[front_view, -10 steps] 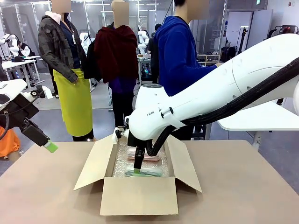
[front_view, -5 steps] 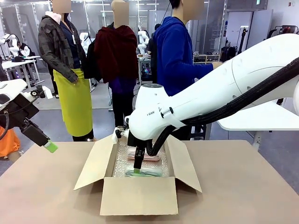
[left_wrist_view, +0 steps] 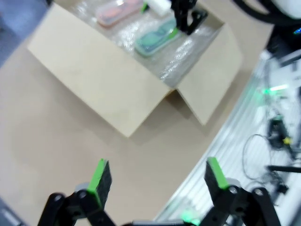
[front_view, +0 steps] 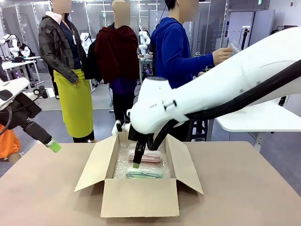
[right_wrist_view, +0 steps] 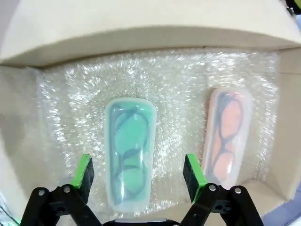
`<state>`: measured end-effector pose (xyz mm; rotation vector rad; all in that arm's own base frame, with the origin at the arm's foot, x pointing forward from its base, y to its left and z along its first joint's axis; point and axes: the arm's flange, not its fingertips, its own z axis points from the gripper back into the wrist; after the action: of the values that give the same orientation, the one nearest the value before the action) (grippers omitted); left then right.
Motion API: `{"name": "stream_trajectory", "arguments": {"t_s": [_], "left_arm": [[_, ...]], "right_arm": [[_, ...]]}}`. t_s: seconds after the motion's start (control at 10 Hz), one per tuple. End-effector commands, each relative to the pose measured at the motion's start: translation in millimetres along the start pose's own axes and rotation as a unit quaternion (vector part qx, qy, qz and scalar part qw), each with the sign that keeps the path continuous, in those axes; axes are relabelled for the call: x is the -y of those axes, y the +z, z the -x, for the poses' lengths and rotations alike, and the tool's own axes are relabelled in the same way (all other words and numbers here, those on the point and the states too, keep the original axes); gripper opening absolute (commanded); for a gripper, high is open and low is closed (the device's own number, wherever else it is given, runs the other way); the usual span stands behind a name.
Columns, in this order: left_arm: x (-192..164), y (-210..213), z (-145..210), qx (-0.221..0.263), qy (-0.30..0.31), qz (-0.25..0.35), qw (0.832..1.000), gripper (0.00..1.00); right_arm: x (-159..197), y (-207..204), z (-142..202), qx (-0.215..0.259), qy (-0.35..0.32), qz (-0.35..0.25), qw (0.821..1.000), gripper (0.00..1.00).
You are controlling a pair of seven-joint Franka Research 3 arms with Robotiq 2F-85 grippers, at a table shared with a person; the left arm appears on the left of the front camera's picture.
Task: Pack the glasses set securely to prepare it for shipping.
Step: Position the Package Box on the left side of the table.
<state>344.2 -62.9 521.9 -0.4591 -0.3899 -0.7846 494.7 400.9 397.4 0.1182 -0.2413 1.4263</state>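
Observation:
An open cardboard box stands mid-table, lined with bubble wrap. On the wrap lie the mint-green case and, beside it, the pinkish case, frames showing through both. My right gripper hangs open just above the mint-green case, its fingers either side of it and apart from it. My left gripper is open and empty over the table's left side, away from the box.
The box flaps stand spread outward on both sides. A person in a blue hoodie stands at the far side with a hand raised to the right. A white table sits behind on the right.
My right gripper has risen a little off the mint-green case, which stays on the bubble wrap. The person's arm has lifted to the right. My left gripper barely shifted.

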Motion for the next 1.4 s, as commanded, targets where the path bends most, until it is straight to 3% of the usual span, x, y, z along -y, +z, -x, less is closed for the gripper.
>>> {"name": "stream_trajectory", "arguments": {"t_s": [0.0,0.2,0.4,0.6,0.7,1.0,1.2,1.3], "left_arm": [[-19,-3,-24,0.005,0.086,0.082,0.993,1.0],[-31,-20,-32,0.014,0.108,0.118,0.987,1.0],[-45,-34,-38,0.07,0.118,0.161,0.977,1.0],[-60,-47,-34,0.098,0.129,0.166,0.973,1.0],[-64,-55,-31,0.089,0.144,0.179,0.969,1.0],[-56,-77,-18,0.051,0.13,0.156,0.978,1.0],[-68,-81,-10,0.076,0.166,0.157,0.971,1.0],[-77,-84,-3,0.091,0.165,0.138,0.972,1.0]], "right_arm": [[-38,72,47,0.067,-0.043,0.013,0.997,0.96],[-67,111,93,0.113,-0.124,0.063,0.984,0.96],[-94,132,138,0.137,-0.187,0.079,0.969,0.96],[-139,154,187,0.168,-0.272,0.098,0.942,0.96],[-160,162,211,0.187,-0.311,0.102,0.926,0.96],[-187,205,265,0.153,-0.433,0.102,0.882,0.96],[-195,214,292,0.136,-0.481,0.089,0.862,0.96],[-199,216,302,0.154,-0.486,0.083,0.856,0.96]]}}
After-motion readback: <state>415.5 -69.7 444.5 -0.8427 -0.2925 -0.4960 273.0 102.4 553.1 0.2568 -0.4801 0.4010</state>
